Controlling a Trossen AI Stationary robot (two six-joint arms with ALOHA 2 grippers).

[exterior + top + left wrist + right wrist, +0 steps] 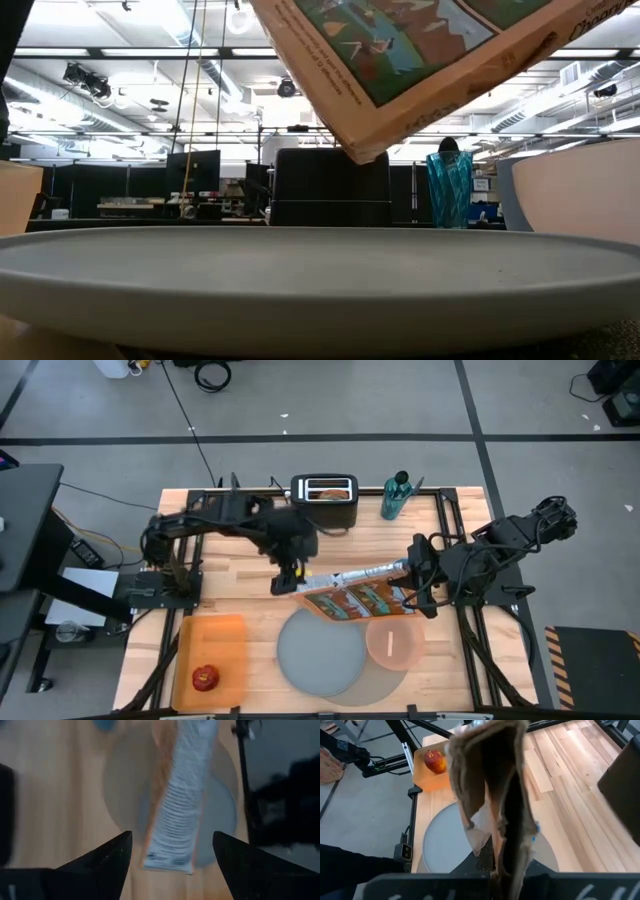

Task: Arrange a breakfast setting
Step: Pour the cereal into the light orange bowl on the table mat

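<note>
High view: a cereal box [352, 598] hangs tilted, left end lower, between the two arms, above the far edge of the grey-blue plate [320, 652] and the pink bowl [392, 641]. The right gripper [412, 568] clamps the box's right end; the left gripper [288, 576] stands at its left end with fingers spread, apparently not gripping. Plate and bowl both rest on the round grey mat [385, 685], the bowl to the plate's right, so the box is probably held here to pour into the bowl. A red apple [205, 678] lies on an orange tray [212, 642] at the table's [240, 575] near left corner, well apart from the mat. A toaster [325, 500] and a teal bottle [395, 496] stand at the far edge.

Low view: the box's corner [420, 60] hangs tilted above the plate's rim [300, 270]; the bowl's wall [580, 190] rises at right.

Left wrist view: two fingers [105, 860] stand wide apart, the box's narrow side [180, 795] between them but touching neither.

Right wrist view: the right fingers are shut on the box's opened top [495, 795], with the plate [445, 840] and apple [434, 761] beyond.
</note>
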